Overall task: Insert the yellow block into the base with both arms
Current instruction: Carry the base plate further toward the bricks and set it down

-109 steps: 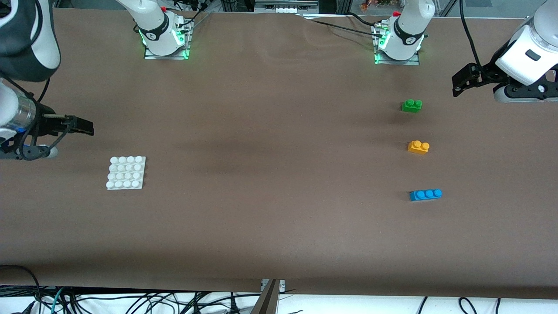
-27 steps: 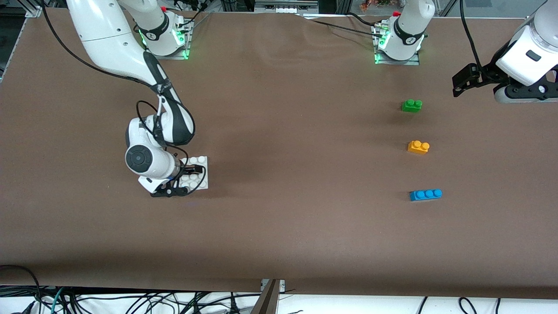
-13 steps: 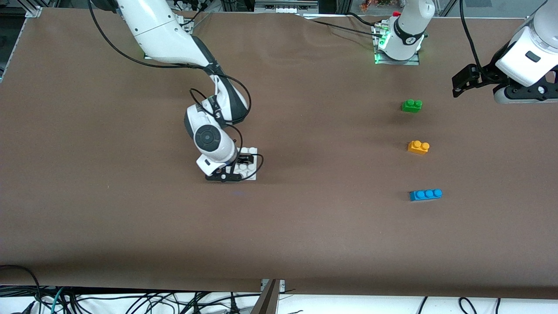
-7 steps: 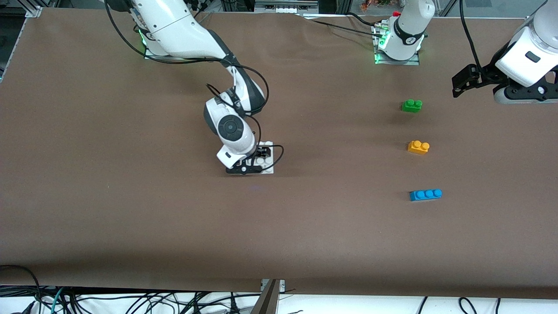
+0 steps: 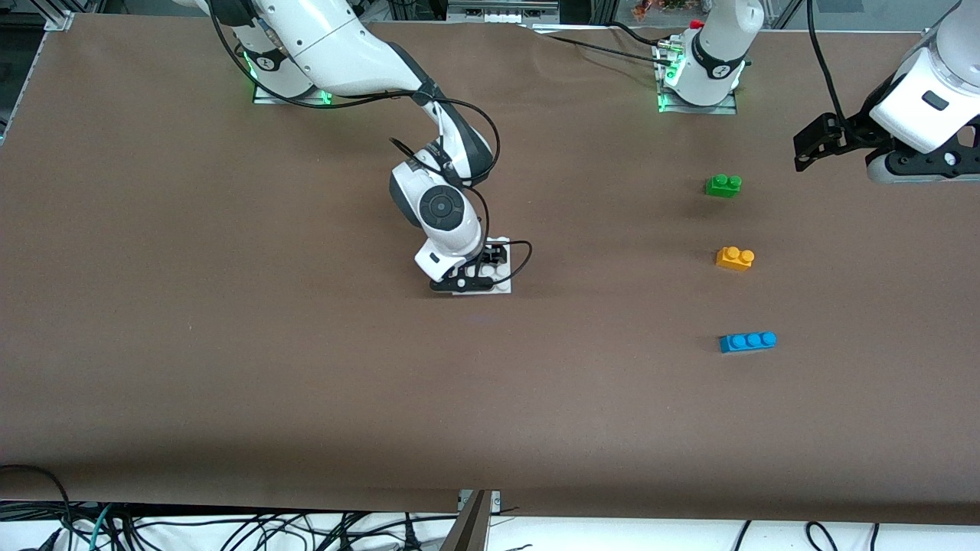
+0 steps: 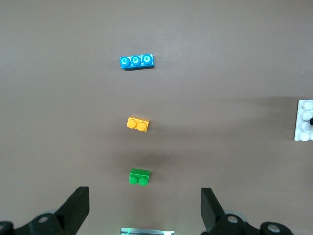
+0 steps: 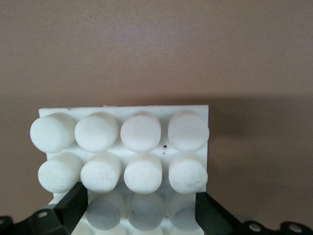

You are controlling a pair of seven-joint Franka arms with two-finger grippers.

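Observation:
The white studded base [image 5: 501,266] is in my right gripper [image 5: 478,269], which is open around it low over the middle of the table. In the right wrist view the black fingers [image 7: 73,205] are at two sides of the base [image 7: 122,147] around my right gripper [image 7: 142,208]. The yellow block [image 5: 735,258] stands alone toward the left arm's end of the table, also seen from the left wrist [image 6: 138,123]. My left gripper [image 5: 805,151] waits open, high over that end, with nothing between its fingers [image 6: 144,210]. The base's edge [image 6: 304,120] also shows in the left wrist view.
A green brick [image 5: 723,186] lies farther from the front camera than the yellow block, and a blue three-stud brick [image 5: 748,341] lies nearer. Both show in the left wrist view, green [image 6: 139,176] and blue [image 6: 137,61]. Brown cloth covers the table.
My right arm has moved the base from the right arm's end of the table toward the middle, closer to the bricks. The left arm and the three bricks have not moved.

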